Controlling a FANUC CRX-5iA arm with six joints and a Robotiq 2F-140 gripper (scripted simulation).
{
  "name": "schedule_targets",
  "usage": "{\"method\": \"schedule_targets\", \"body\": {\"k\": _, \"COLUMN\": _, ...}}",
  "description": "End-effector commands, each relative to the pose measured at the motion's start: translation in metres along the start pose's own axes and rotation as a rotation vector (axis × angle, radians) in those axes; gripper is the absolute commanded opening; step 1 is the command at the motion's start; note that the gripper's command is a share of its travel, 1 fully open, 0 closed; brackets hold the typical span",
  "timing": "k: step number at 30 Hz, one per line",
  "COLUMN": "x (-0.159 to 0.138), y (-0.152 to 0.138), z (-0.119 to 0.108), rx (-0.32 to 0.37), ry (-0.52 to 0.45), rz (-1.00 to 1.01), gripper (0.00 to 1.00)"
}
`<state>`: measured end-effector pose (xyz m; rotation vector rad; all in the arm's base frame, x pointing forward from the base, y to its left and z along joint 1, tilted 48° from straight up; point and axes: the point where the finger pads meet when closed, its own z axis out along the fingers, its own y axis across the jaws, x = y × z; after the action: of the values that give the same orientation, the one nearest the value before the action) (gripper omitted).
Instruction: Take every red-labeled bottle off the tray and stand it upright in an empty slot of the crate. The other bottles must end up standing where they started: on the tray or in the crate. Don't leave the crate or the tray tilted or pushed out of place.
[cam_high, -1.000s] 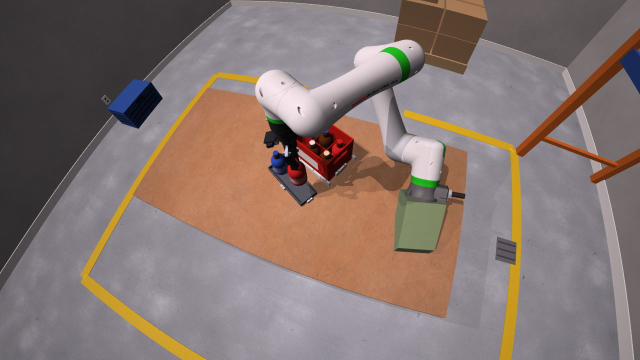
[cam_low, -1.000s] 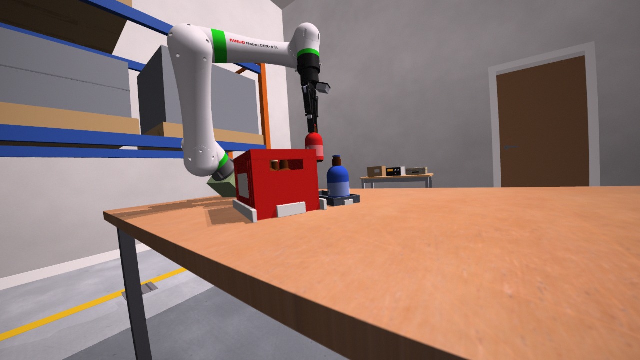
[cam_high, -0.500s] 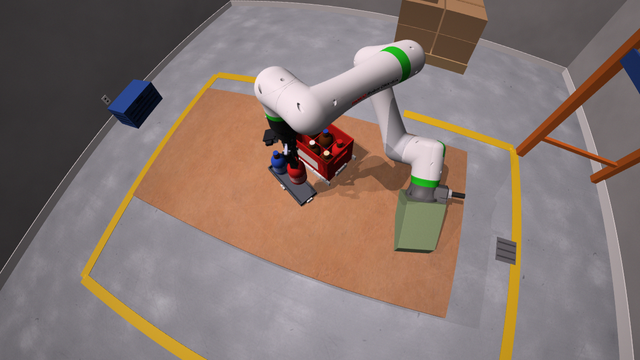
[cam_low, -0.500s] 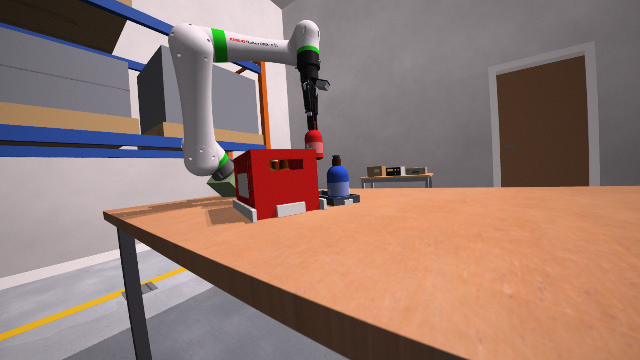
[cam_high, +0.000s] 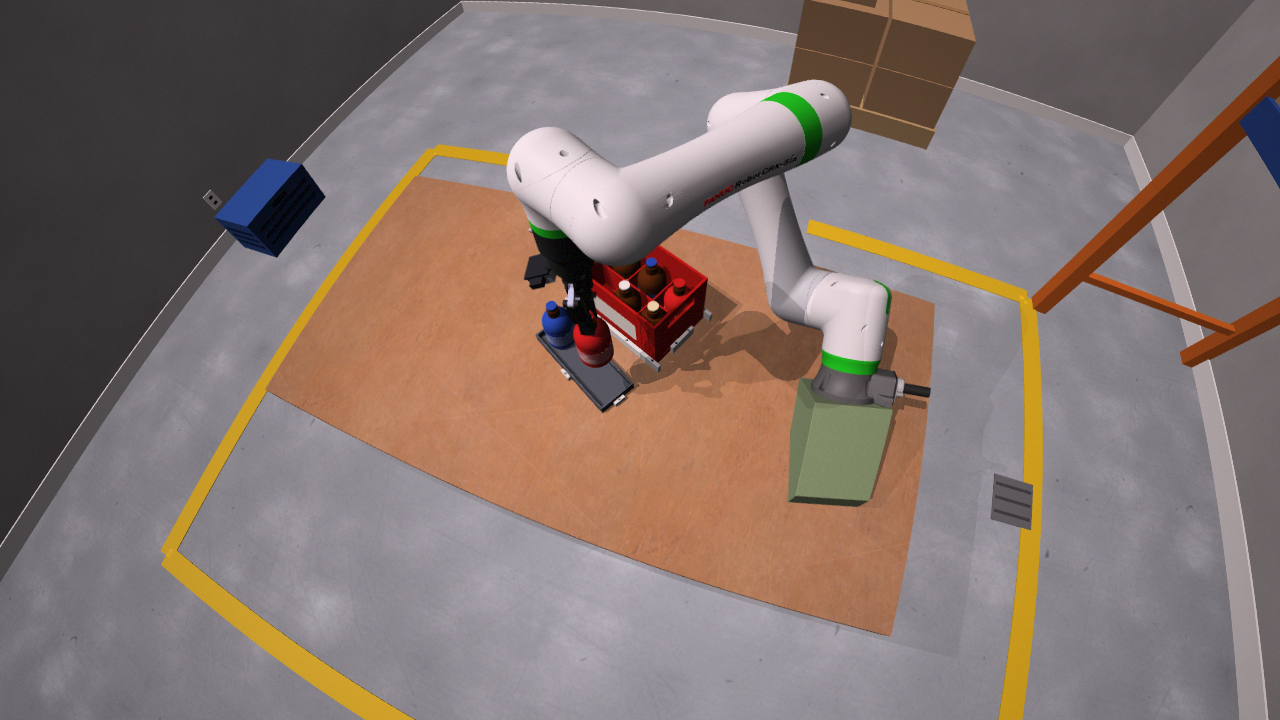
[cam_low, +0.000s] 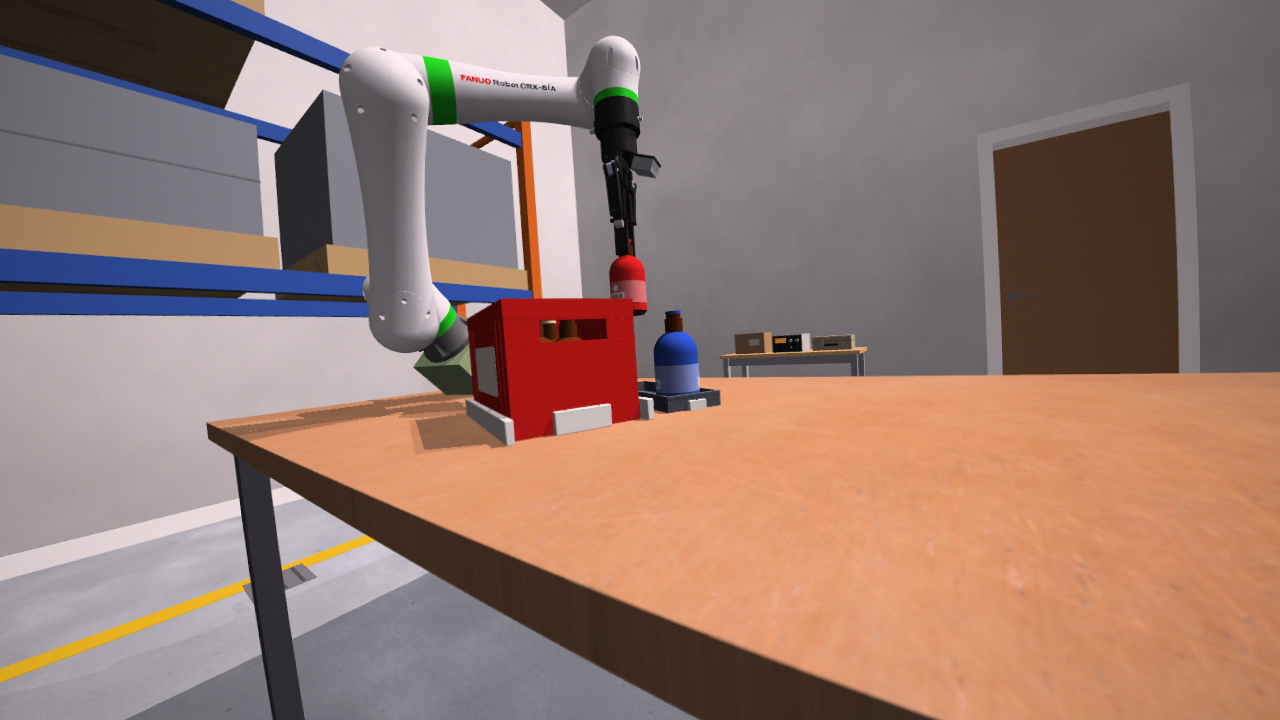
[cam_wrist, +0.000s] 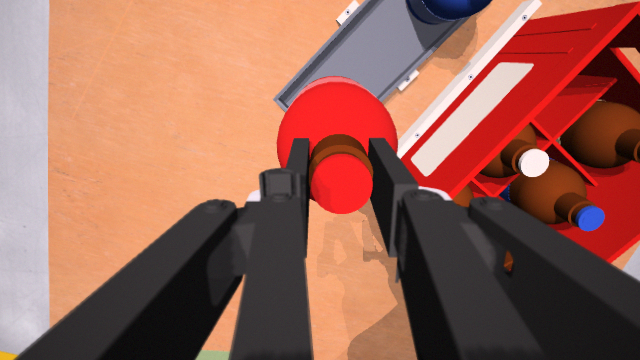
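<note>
Your end effector (cam_wrist: 340, 165) grips the red bottle (cam_low: 628, 282) by its neck, hanging above the tray (cam_high: 617, 389) beside the crate (cam_low: 572, 380).

Red bottle (cam_wrist: 336, 115), red crate (cam_low: 554, 371), grey tray (cam_wrist: 380, 45), blue bottle (cam_low: 676, 362)

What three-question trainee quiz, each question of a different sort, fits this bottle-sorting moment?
1. True or false: the black two-finger gripper grips the red-labeled bottle by its neck.
2. What stands on the grey tray? A) a white-capped bottle B) the blue-labeled bottle C) two red bottles
3. Fill in: the held bottle hangs higher than the red plastic crate's ____.

Key: 1 true; 2 B; 3 rim.
</note>
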<state>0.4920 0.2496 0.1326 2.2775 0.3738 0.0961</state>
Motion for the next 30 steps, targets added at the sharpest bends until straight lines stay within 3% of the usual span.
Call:
{"method": "schedule_targets", "body": {"k": 1, "x": 0.000, "y": 0.000, "z": -0.003, "rx": 0.000, "ry": 0.002, "rz": 0.000, "gripper": 0.10}}
{"method": "schedule_targets", "body": {"k": 30, "x": 0.000, "y": 0.000, "z": -0.014, "rx": 0.000, "ry": 0.002, "rz": 0.000, "gripper": 0.10}}
